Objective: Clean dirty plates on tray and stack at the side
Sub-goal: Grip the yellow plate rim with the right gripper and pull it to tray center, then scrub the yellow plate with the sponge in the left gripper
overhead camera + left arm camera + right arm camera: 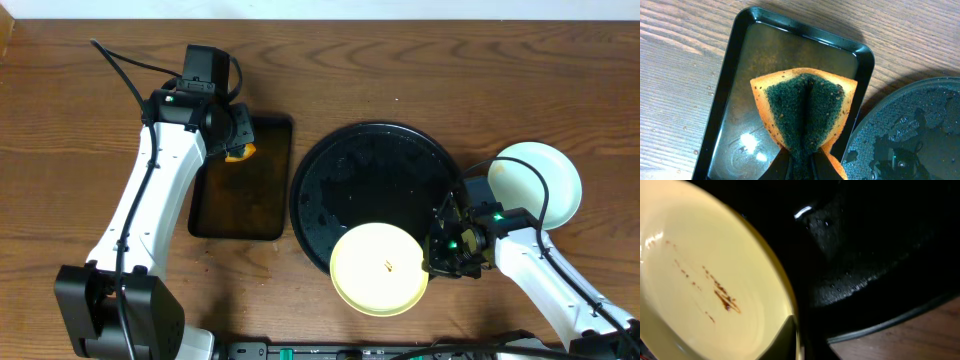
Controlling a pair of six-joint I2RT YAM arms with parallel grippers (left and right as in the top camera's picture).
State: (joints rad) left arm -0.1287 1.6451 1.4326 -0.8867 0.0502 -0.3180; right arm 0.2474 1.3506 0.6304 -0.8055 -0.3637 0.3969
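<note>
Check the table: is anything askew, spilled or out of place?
The yellow plate juts past the near rim of the round black tray, pinched at its edge by the right hand, with brown streaks across it. Water beads on the tray.

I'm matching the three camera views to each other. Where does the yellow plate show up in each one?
Overhead: the yellow plate sits at bottom centre, overlapping the lower rim of the round black tray.
Left wrist: not in it.
Right wrist: it fills the left half, with brown smudges on it.
Shared landmark: the round black tray, in the lower right corner of the left wrist view and at upper right in the right wrist view.
</note>
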